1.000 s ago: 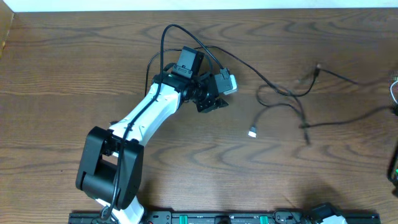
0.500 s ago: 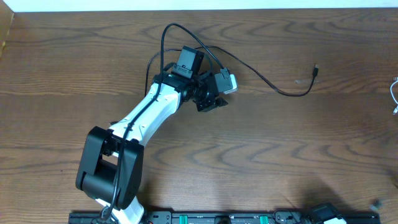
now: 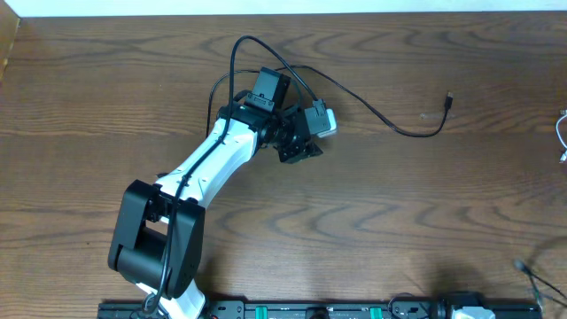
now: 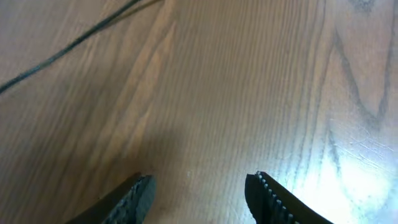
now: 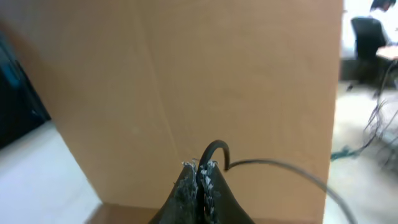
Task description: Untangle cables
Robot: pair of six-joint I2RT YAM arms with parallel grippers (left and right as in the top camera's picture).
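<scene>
Black cable stretches left to right, plug tip hooking toward the far side

White cable: cut off at the right edge.
Black cable: plug type too small to tell.
Second black cable: blurred, leaves the frame lower right.
Left gripper: cut by the bottom edge.

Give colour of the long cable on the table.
The cable is black; shows best in the overhead view.
</scene>
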